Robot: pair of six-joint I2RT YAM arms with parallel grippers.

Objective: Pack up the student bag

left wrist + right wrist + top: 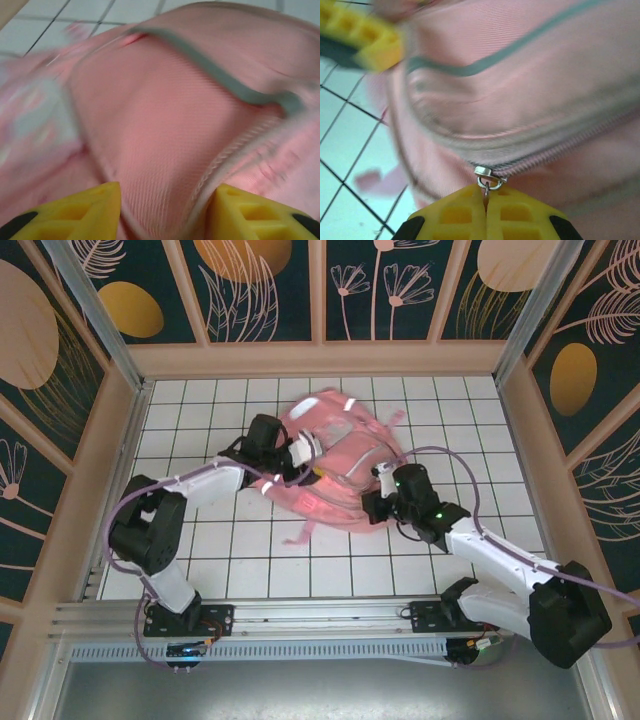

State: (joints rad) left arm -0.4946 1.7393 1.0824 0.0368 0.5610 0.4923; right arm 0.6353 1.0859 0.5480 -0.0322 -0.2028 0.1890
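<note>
One student bag | left end effector about half open | right end effector pinching zip pull

We find the top view bright and evenly lit from above. The white tiled table is nearly washed out, with only soft, faint shadows beside the student bag and under the arms. Straight lines bow slightly toward the frame edges.

In the left wrist view, blur smears the bag's fabric, worst at the left, while the yellow fingers of the left gripper look fairly crisp.

In the right wrist view, the zip pull at the right gripper is sharp. The pale stripe, the floor tiles and everything at the far left are out of focus.
</note>
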